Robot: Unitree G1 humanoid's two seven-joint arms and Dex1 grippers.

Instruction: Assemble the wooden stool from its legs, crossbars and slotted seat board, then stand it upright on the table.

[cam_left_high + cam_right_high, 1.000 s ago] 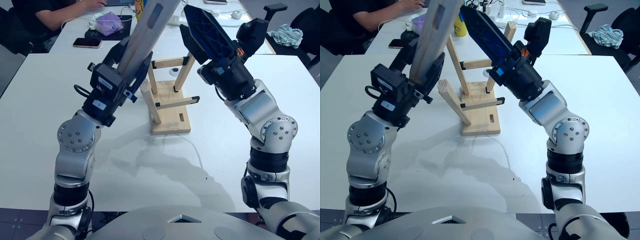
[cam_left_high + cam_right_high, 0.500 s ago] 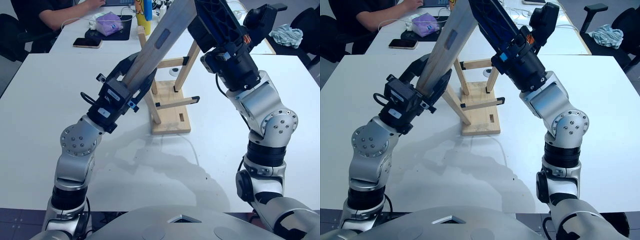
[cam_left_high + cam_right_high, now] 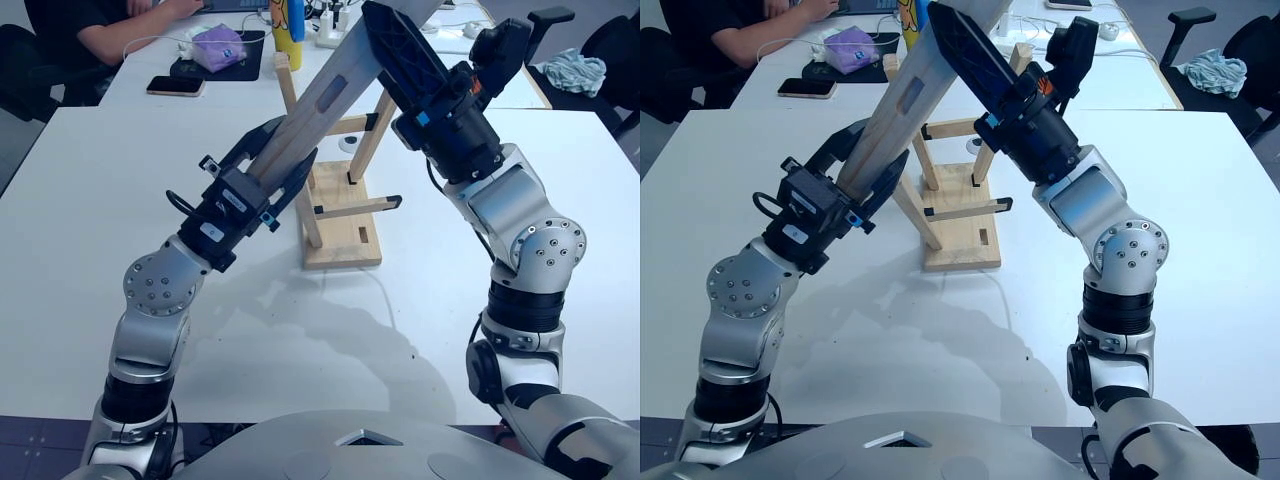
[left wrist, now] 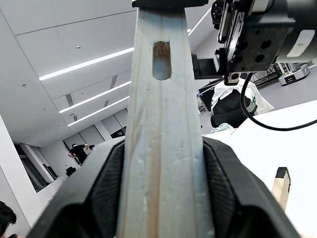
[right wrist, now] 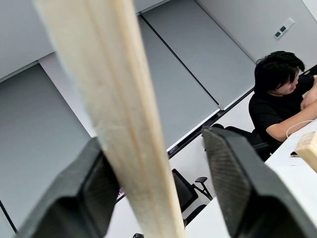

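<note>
With left claw [image 3: 285,150], pinching slotted seat board [image 3: 340,85] by its lower end; with right claw [image 5: 154,148], spread apart, straddling it higher up. Risking swinging it into leg frame [image 3: 352,207] below claws, toppling that.

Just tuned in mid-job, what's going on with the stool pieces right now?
The left gripper is shut on the lower part of a long slotted board, holding it slanted up over the table. The right gripper sits farther up the same board, its fingers open around it. The partly built stool, legs and crossbars rising from a flat board, stands on the table beyond the arms, untouched.
</note>
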